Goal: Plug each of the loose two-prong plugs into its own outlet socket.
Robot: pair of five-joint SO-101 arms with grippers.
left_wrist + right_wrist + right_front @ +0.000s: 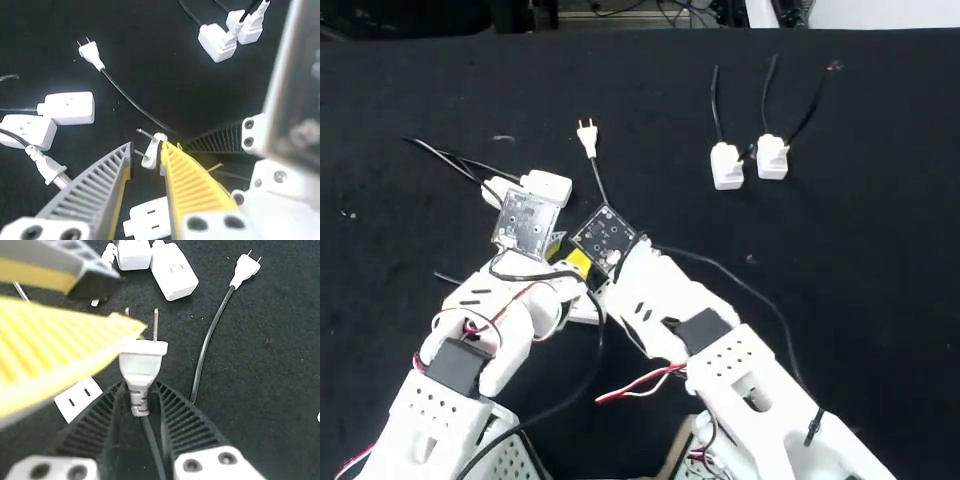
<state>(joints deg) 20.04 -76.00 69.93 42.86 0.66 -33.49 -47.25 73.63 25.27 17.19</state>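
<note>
Handover: right gripper (140, 388) pinched plug (143, 358) neck; left gripper's (145, 154) hold I couldn't tell. Next: square prongs to socket (80, 397).

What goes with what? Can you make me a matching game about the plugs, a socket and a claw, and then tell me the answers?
Things:
A. held plug
B. loose plug
C. nearby socket
D. left claw

States:
1. one yellow finger, one grey finger
2. lying free, no claw on it
3. gripped by the right claw, prongs pointing away
4. both slots empty

Pairs: A-3, B-2, C-4, D-1.
</note>
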